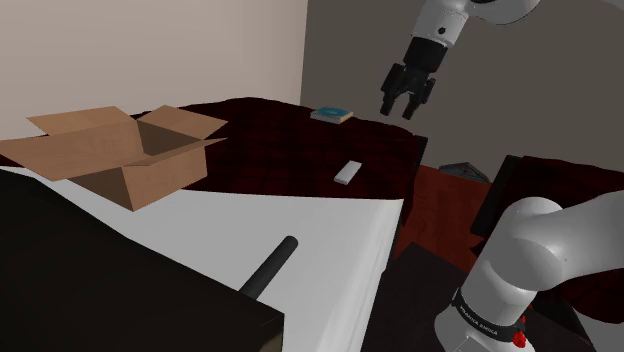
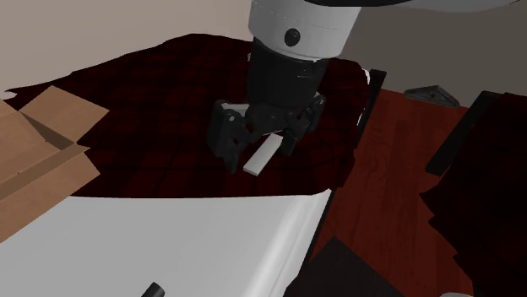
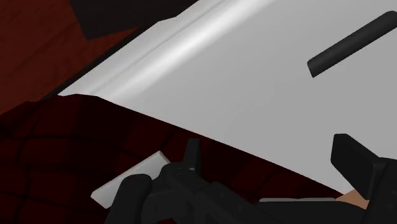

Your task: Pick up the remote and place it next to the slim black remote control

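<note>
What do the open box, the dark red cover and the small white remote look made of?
Open box: cardboard, with a matte tan-brown surface and folded flaps.
Dark red cover: probably cloth. It is matte with a faint plaid pattern, and its edge lies over the white surface.
Small white remote: drawn plain white with no texture, so its material cannot be told.

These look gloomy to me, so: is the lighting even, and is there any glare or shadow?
Shoulder view: fairly well lit, the red blanket dark, the white sheet light grey with soft shading. Wrist view: a bright sheen runs along the sheet's edge; the slim black remote casts no visible shadow. Second exterior view: the white remote stands out brightly.
</note>
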`<state>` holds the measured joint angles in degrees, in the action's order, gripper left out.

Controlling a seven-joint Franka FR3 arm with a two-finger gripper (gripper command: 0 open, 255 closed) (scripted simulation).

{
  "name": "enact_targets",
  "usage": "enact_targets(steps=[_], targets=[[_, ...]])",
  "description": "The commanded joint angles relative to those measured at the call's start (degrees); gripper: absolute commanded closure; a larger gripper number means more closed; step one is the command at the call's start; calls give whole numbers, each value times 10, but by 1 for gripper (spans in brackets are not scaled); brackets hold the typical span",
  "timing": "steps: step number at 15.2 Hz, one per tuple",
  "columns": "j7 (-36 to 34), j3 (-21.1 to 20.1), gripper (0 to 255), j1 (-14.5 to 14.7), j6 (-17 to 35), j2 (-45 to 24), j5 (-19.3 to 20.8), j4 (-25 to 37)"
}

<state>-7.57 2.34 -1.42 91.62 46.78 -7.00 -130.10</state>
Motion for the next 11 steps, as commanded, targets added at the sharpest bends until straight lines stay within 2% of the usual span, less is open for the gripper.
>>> enact_targets(steps=[1,11], targets=[[0,0,0,0,0,0,0,0],[-88,-9,0,-49,143,-169,12,6]])
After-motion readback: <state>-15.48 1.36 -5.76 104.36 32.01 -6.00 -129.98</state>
